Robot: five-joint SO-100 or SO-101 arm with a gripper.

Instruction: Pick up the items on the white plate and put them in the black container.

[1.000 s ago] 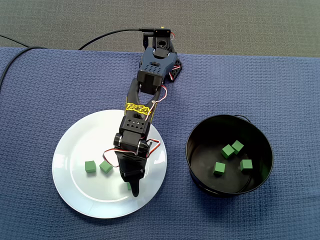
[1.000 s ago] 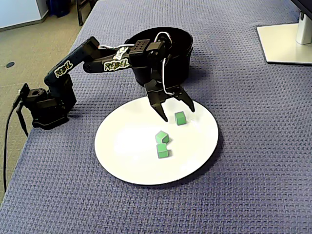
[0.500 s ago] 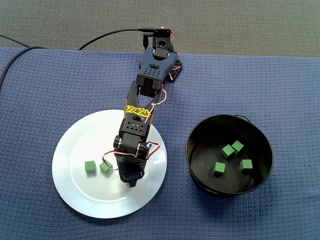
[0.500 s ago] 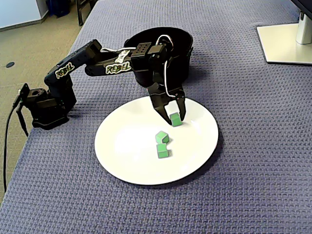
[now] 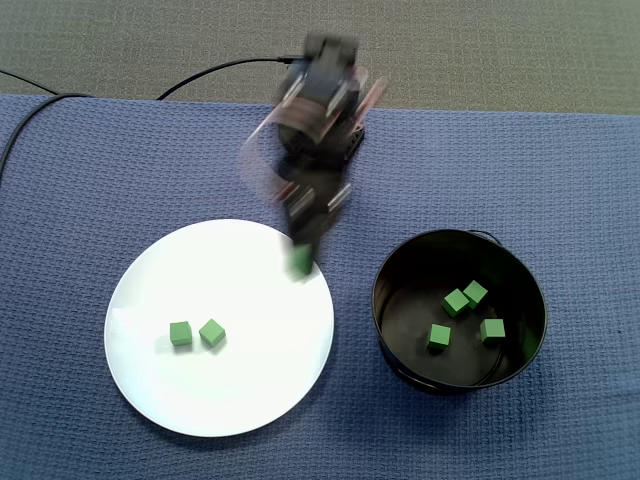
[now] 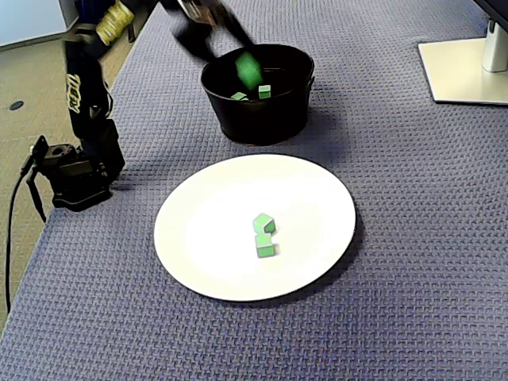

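Motion blur smears the arm (image 5: 315, 110), yet the jaws look pinched on 1 small green cube (image 5: 300, 263), which hangs over the upper-right edge of the round white plate (image 5: 240, 290) in the top-down fixed view. The round black container (image 5: 400, 350) lies to its right, so we judge the carry must swing that way. The low fixed view alone shows the cube (image 6: 248, 69) raised well clear of the plate; the top-down view alone shows all 4 cubes (image 5: 456, 302) inside.

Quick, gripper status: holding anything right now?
Gripper: closed on a green cube, held up in the air; the picture is motion-blurred in both fixed views.
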